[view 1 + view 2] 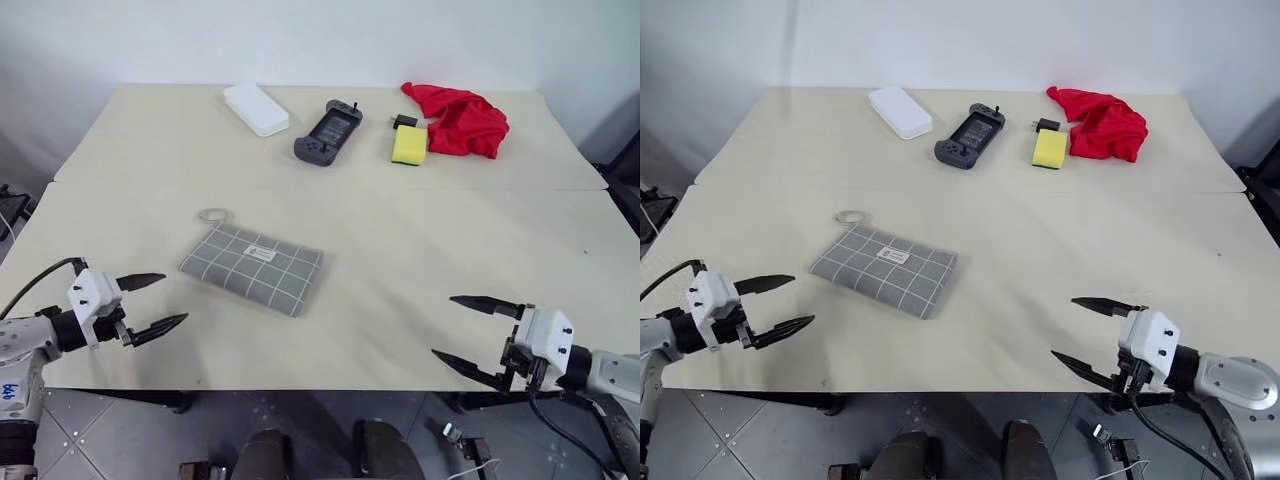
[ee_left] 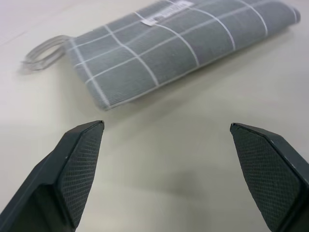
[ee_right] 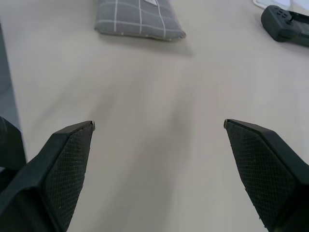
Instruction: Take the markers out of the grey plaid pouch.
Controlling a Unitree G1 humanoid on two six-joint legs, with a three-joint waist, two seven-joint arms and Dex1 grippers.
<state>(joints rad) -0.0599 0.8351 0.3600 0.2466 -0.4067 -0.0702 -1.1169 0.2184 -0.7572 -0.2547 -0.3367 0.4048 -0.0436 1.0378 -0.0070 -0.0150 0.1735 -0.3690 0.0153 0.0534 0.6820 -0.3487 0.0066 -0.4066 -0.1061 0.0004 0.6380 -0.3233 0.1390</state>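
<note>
- Left wrist view shows the grey plaid pouch (image 2: 183, 43) zipped, ring pull (image 2: 43, 55) included.
- My left hand (image 1: 162, 302) and right hand (image 1: 462, 328) hang spread at the surface (image 1: 420, 260) edge, bare room between.

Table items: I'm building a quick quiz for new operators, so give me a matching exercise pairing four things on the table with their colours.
Things:
1. pouch
2. sponge
3. cloth
4. game controller

Colours:
A. red
B. dark grey
C. grey with white grid lines
D. yellow

Pairs: 1-C, 2-D, 3-A, 4-B
</note>
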